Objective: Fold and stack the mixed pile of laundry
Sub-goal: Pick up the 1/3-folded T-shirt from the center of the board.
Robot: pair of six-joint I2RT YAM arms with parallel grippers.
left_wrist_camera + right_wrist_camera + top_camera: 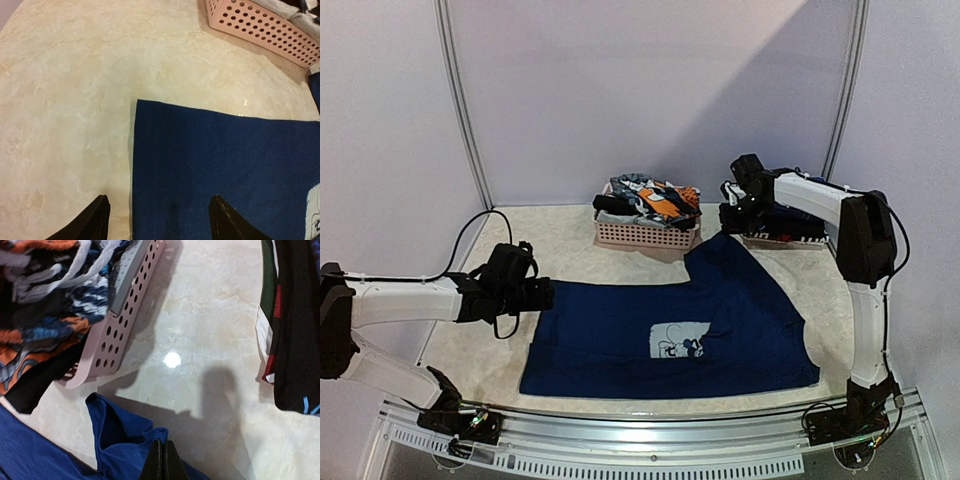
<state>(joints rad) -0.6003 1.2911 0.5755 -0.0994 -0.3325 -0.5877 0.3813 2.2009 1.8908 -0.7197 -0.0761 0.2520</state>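
Left tool [159,200]: spread wide, hovering low over the left edge of the navy T-shirt [620,340], one finger above bare worktop [65,100], the other above cloth.
Right tool [161,445]: fingers pressed together, pinching a bunched far corner of the navy T-shirt, raised off the worktop.
Navy T-shirt: spread flat between the two tools, pale cartoon print up.
Laundry pile [655,198]: heaped in the pink basket [645,236], just left of the right tool.
Dark striped garments [290,330]: lying on the worktop, right of the right tool.
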